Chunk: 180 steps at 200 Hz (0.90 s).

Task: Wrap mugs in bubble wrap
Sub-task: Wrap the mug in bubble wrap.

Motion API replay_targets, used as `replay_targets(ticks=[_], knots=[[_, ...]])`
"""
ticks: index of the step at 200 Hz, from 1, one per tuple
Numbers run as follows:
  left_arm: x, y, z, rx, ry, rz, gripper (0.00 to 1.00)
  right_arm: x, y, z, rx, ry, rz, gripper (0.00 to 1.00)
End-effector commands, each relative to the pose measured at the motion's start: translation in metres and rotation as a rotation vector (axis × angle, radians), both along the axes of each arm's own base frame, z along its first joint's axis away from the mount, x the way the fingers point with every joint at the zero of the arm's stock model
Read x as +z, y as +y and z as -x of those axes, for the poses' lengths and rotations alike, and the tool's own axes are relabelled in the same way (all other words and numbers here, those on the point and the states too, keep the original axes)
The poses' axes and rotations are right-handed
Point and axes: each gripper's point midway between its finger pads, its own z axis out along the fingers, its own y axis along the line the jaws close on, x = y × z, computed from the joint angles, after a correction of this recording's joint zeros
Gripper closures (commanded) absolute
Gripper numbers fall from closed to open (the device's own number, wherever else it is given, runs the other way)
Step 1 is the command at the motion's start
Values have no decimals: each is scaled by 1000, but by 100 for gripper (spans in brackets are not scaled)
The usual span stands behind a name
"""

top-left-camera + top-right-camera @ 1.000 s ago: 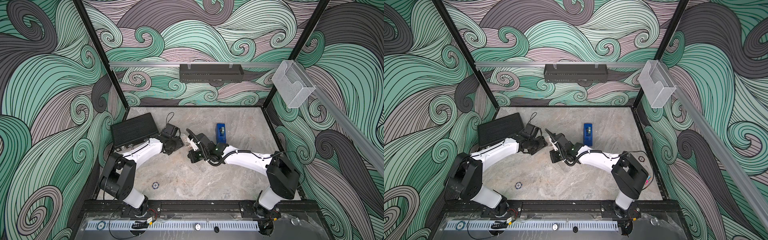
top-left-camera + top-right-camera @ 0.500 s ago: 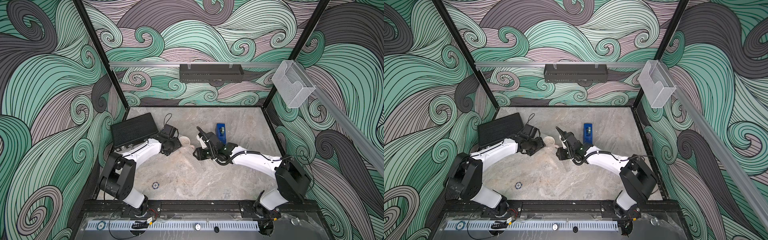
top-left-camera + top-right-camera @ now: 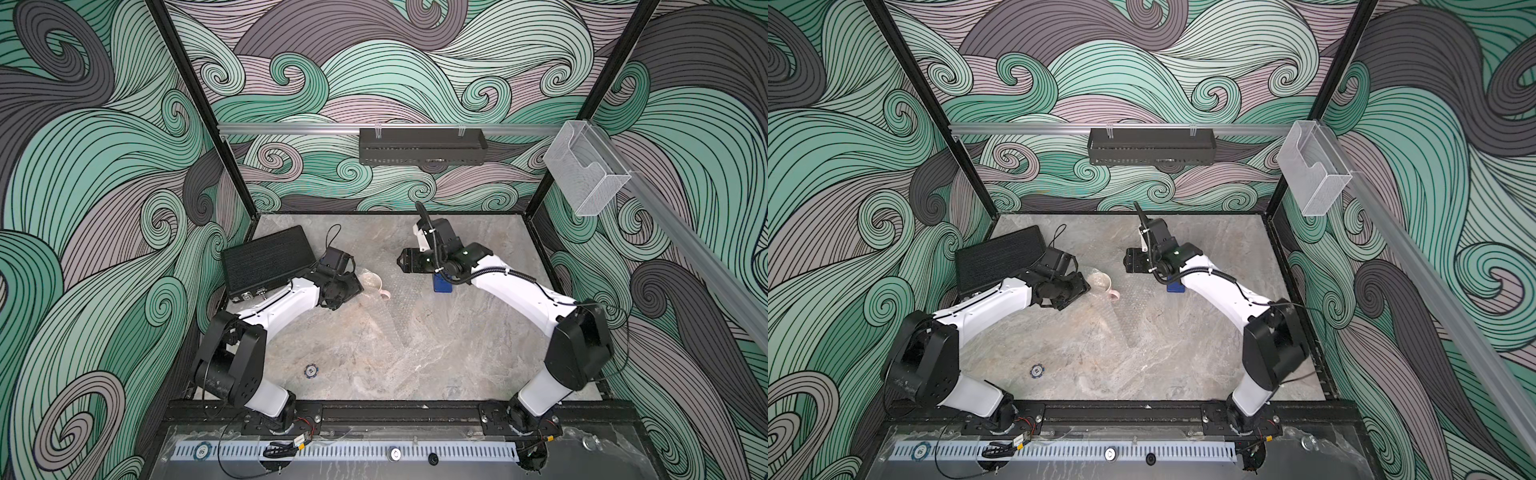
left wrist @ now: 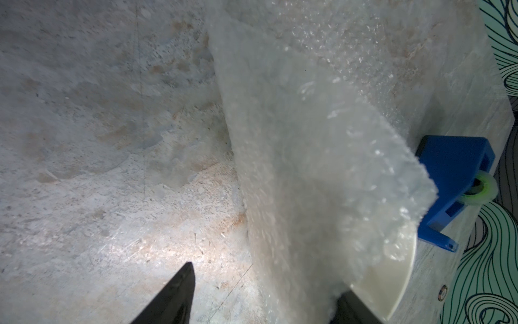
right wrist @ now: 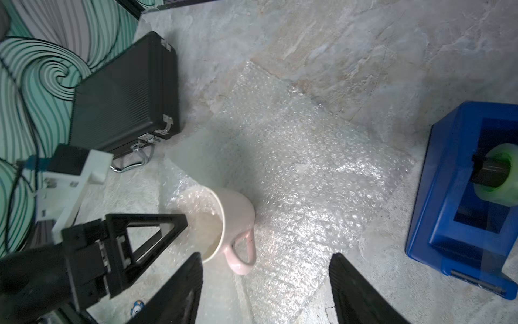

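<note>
Left fingers point(image 4: 173, 297) spread beside the mug point(image 5: 238, 207) (bubble wrap point(image 5: 308, 168) draped over its mouth); right fingers point(image 5: 356, 289) spread, empty.

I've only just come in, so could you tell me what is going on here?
The robot is wrapping a mug in bubble wrap. The mug stands upright on the sheet, with one flap folded over its mouth. The left gripper sits at that mouth, jaws open. The right gripper hangs open and empty near the tape dispenser. Most of the mug is uncovered.
</note>
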Motion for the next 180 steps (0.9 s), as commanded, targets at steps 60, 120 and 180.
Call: replay_targets(ticks=[60,120,180], knots=[[3,-3,-5,-8,3,9,30,-111,-44,-41,-225,154,423,30],[2,-5,-5,-16,6,13,30,-137,-69,-63,-307,188,479,31],[-2,-6,-4,-20,16,19,30,-159,-82,-78,-340,235,498,33]])
